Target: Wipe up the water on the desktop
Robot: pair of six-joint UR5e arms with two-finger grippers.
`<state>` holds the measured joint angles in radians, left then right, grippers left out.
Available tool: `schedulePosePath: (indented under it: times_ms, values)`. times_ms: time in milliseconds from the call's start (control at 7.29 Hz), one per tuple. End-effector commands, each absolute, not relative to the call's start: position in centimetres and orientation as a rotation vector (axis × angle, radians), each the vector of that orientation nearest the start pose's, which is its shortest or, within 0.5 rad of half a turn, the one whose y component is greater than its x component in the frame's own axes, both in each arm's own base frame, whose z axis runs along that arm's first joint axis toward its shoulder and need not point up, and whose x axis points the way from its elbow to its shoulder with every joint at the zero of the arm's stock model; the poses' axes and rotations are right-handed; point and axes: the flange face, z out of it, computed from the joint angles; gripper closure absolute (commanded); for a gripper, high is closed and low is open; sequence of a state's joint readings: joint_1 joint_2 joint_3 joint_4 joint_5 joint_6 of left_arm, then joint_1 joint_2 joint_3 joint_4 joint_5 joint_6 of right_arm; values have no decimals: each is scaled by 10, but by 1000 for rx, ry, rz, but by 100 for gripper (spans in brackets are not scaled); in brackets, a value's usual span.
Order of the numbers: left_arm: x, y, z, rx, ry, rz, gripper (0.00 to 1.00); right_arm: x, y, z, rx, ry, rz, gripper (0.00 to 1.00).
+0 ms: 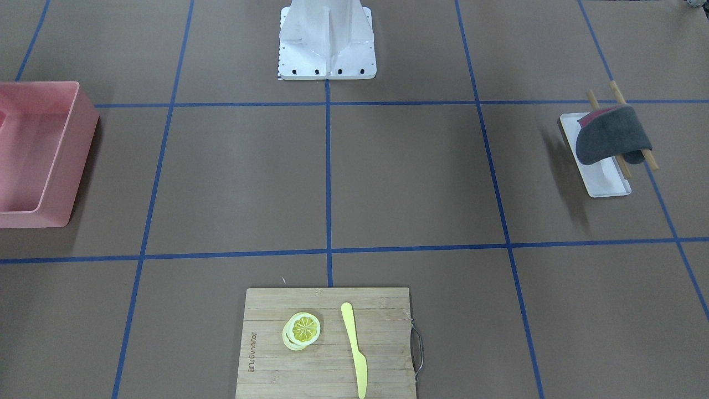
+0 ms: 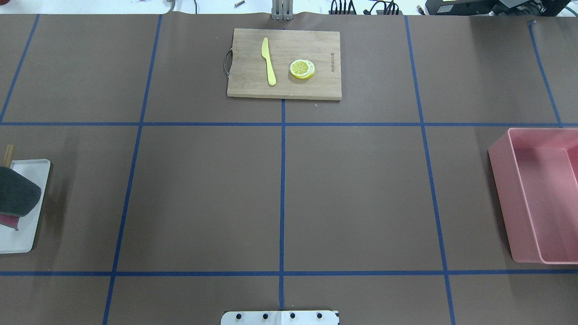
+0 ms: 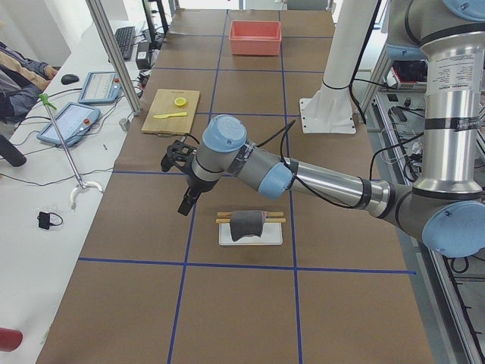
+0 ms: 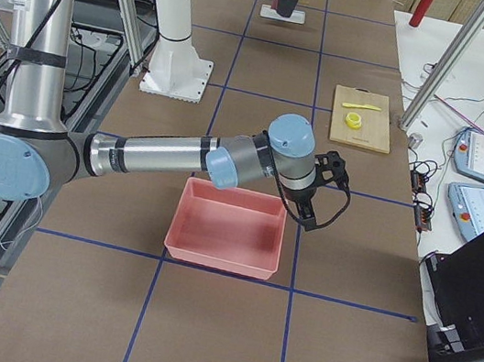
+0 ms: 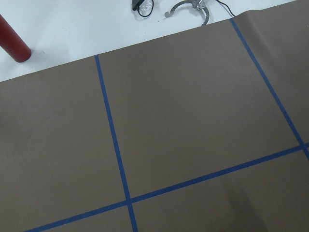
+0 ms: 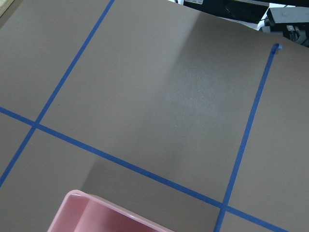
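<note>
The desktop (image 1: 415, 177) is a brown top with a grid of blue tape; no water shows on it in any view. A grey cloth (image 1: 609, 136) hangs over two wooden sticks above a white tray (image 1: 601, 185) on my left side. In the exterior left view my left gripper (image 3: 173, 155) hovers above the desktop, beyond the cloth (image 3: 246, 223). In the exterior right view my right gripper (image 4: 334, 169) hangs over the tabletop just past the pink bin (image 4: 227, 228). I cannot tell whether either is open or shut. Both wrist views show desktop and tape.
The pink bin (image 2: 537, 194) stands at my right. A bamboo cutting board (image 2: 284, 63) at the far edge carries a yellow knife (image 2: 268, 61) and lemon slices (image 2: 302, 69). The white arm pedestal (image 1: 327, 41) is at the near middle. Tablets (image 3: 68, 123) and a person's arm (image 3: 19, 72) are beyond the table edge.
</note>
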<state>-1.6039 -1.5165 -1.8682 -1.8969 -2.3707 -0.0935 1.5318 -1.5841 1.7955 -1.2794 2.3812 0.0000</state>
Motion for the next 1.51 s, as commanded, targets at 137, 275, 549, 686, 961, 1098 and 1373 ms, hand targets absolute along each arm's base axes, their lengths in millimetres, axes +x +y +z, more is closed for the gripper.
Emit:
schedulePosePath:
  times_ms: [137, 275, 549, 686, 961, 1098, 1373]
  values:
    - [-74, -482, 507, 459, 836, 103, 2, 41, -499, 513, 463, -823, -246, 0]
    - [-74, -481, 508, 458, 835, 102, 2, 40, -498, 513, 462, -836, -248, 0]
    - [-75, -481, 508, 462, 828, 100, 2, 42, -496, 512, 464, -847, -248, 0]
    - [-76, -478, 510, 458, 834, 97, 2, 42, -496, 510, 468, -846, -250, 0]
    - [-76, -476, 515, 454, 828, 94, 2, 43, -495, 515, 465, -836, -245, 0]
    - [-76, -477, 519, 446, 828, 91, 2, 43, -494, 513, 469, -839, -248, 0]
    - [-75, -479, 532, 413, 836, 78, 2, 42, -493, 511, 473, -842, -251, 0]
